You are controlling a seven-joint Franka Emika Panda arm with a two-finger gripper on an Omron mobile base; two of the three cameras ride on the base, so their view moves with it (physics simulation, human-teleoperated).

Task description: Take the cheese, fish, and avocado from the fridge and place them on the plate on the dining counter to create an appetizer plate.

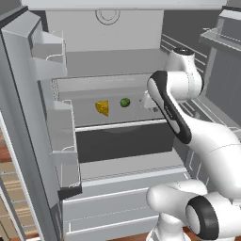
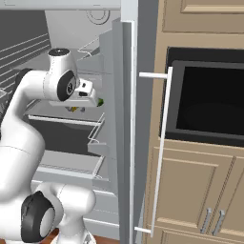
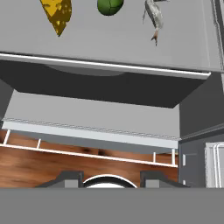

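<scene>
Gripper (image 3: 111, 180) is sitting partly open with nothing between the fingertips (image 3: 65, 178); it's touching nothing and hanging out in front of the fridge (image 1: 113, 42) shelf (image 3: 109, 43).

All three foods are lying in a row on that flat grey shelf. The cheese (image 1: 102, 108), a yellow-orange speckled wedge, is at the hinge-door end. The avocado (image 1: 124, 102), a small dark green round fruit, is just beside it but apart. The fish (image 3: 153, 15), pale grey and elongated with a thin tail, is on the avocado's far side.

Below the shelf a dark open compartment (image 1: 122, 141) is showing, then pale grey drawer fronts. White wire door shelves (image 1: 63, 136) are flanking the opening. The arm's white elbow link (image 1: 169, 106) is blocking the shelf's right end in the left base view.
</scene>
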